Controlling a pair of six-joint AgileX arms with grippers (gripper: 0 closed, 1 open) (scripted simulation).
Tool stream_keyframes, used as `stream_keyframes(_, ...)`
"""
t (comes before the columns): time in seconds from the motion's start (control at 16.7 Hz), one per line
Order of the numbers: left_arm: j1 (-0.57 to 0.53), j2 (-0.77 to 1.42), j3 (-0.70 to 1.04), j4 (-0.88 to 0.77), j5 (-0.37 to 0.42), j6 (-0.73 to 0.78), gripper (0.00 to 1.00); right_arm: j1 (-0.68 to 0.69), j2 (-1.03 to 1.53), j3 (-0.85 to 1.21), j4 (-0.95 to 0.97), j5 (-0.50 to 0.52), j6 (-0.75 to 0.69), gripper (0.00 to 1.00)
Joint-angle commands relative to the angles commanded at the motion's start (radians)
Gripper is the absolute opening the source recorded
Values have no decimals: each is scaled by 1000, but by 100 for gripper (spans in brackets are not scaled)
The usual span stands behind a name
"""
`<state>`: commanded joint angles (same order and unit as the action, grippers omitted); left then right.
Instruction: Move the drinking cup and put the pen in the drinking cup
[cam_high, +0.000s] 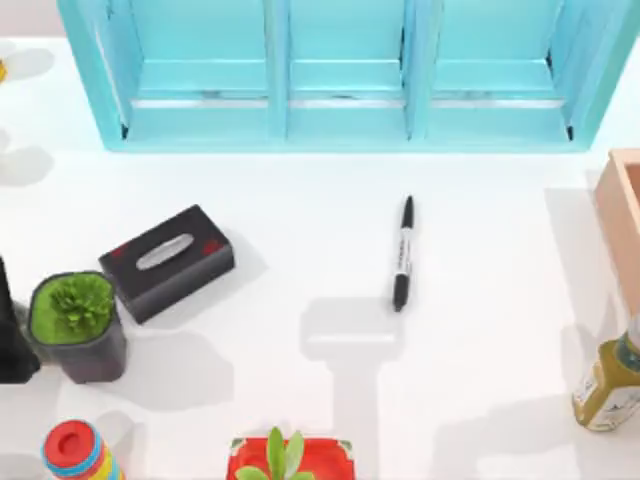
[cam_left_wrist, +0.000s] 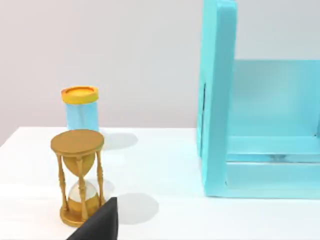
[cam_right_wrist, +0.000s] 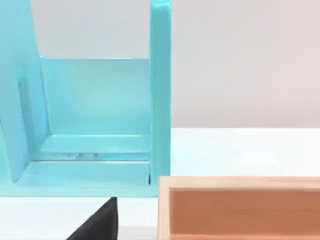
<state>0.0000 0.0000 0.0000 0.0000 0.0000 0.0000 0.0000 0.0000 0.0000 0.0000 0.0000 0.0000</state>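
Top view: the pen (cam_high: 402, 254) lay flat, just right of the tissue box (cam_high: 167, 262) and well clear of it; a grasp there risked rolling it. The cup's place could not be told. Left wrist view: an hourglass (cam_left_wrist: 77, 177) stood close, liable to toppling. Right wrist view: a wooden box (cam_right_wrist: 240, 207) was near. Jaw states could not be told.

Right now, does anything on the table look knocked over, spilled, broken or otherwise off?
Nothing looks spilled or damaged. The pen lies flat on the bare middle of the table, apart from everything else. The black tissue box sits askew beside the potted plant. The hourglass stands upright.
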Motion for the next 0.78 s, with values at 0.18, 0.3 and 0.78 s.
stream_keyframes(0.18, 0, 0, 0, 0, 0, 0, 100, -4, 10, 10, -10, 1, -3, 100)
stream_keyframes(0.3, 0, 0, 0, 0, 0, 0, 100, -20, 62, 61, -57, 3, -16, 100)
stream_keyframes(0.78, 0, 0, 0, 0, 0, 0, 100, -155, 681, 596, -500, 6, -139, 100)
